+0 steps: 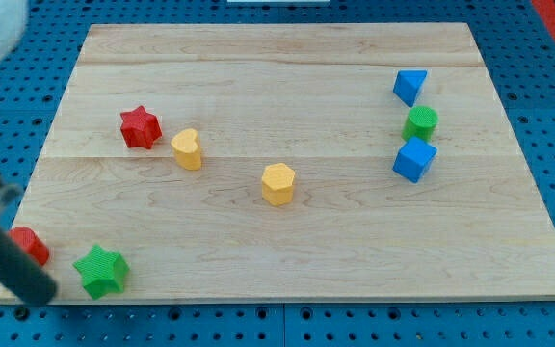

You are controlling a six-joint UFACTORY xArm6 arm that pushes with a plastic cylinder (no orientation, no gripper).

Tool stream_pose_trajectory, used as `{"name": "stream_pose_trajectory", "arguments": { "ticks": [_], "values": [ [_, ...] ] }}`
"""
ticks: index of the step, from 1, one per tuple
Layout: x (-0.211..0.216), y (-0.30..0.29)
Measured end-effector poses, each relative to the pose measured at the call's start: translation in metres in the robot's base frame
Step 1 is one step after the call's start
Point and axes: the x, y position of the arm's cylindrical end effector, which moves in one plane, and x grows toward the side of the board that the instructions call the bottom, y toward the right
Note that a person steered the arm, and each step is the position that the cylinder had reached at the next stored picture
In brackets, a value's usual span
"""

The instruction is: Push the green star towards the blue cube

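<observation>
Bench point(277, 241) — wooden board, eight blocks on it.

Green star point(101, 271): near the view's bottom-left corner. Blue cube point(414, 160): far across at the view's right, just below a green cylinder point(420, 122); a second blue block point(409, 86) sits above that.

Our tip point(39, 289): just left of the green star, beside a partly hidden red block point(29, 245). No jaws on this rig — only the rod.

Also present: red star point(141, 127), yellow heart point(187, 149), yellow hexagon point(278, 184).

Step in hand, as we judge it: lining up behind the star. Next move calls for a long push rightward and slightly up, passing below the yellow hexagon.
</observation>
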Motion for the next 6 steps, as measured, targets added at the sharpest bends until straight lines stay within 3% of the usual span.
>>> {"name": "stream_pose_trajectory", "arguments": {
  "ticks": [1,4,6],
  "values": [
    [-0.006,0.069],
    [-0.048,0.062],
    [-0.065,0.222]
  ]
}}
